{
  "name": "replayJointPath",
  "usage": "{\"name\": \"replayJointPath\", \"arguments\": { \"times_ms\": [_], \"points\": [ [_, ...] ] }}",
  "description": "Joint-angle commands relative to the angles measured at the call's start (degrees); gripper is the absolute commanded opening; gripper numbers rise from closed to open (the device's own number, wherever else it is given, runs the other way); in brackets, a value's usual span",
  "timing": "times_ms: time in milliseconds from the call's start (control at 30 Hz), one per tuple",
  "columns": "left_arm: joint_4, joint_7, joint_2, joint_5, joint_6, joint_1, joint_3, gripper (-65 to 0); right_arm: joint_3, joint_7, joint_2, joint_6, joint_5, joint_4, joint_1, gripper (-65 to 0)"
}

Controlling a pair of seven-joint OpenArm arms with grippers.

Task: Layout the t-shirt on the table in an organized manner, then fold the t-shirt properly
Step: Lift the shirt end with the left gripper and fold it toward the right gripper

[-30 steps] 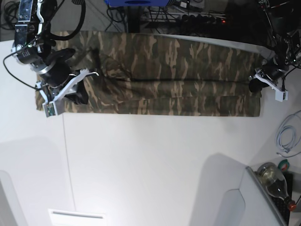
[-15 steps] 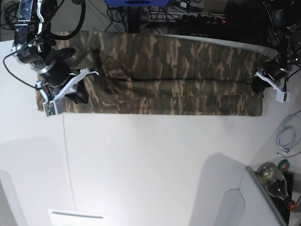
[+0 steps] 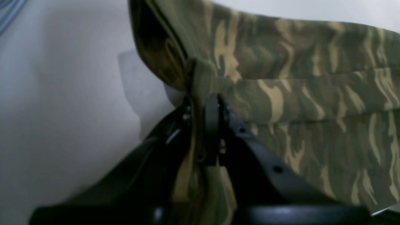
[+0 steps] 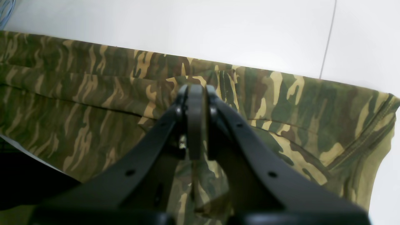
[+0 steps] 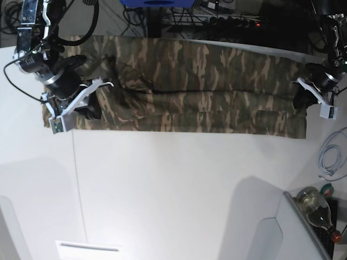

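The camouflage t-shirt lies stretched in a long folded band across the far part of the white table. My left gripper is shut on the shirt's right end; in the left wrist view cloth is pinched between the jaws and lifted a little off the table. My right gripper is shut on the shirt's left end; in the right wrist view the closed jaws pinch a fold of the shirt.
A dark seam line runs down the table's left part. A grey cable and a glass bottle lie at the right edge. Cables and dark equipment sit behind the table's far edge.
My left gripper has lifted the shirt's right end a little, with only a slight move across the table. My right gripper has stayed in place.
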Motion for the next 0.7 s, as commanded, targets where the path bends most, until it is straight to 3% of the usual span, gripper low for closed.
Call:
{"name": "replayJointPath", "arguments": {
  "times_ms": [0,133,300,533,667],
  "points": [
    [2.25,-1.26,-1.24,-0.98,0.5,0.11,-0.27,-65.0,-0.02,1.37,0.15,0.46,0.84,0.94,0.31,-63.3],
    [5.67,-1.26,-1.15,-0.98,0.59,1.78,-0.27,-65.0,-0.11,1.37,0.15,0.46,0.84,0.94,0.22,-63.3],
    [10.51,-1.26,-0.8,-0.98,3.31,3.81,0.26,-65.0,0.16,1.28,0.15,0.11,0.84,0.94,0.4,-63.3],
    [18.16,-1.17,1.04,-0.89,3.23,6.27,0.35,-65.0,0.33,1.28,-0.64,0.02,0.84,0.94,0.58,-63.3],
    [22.99,4.9,2.01,-0.89,3.23,5.92,0.35,-65.0,1.3,1.28,-1.96,0.02,0.84,0.94,0.66,-63.3]
  ]
}}
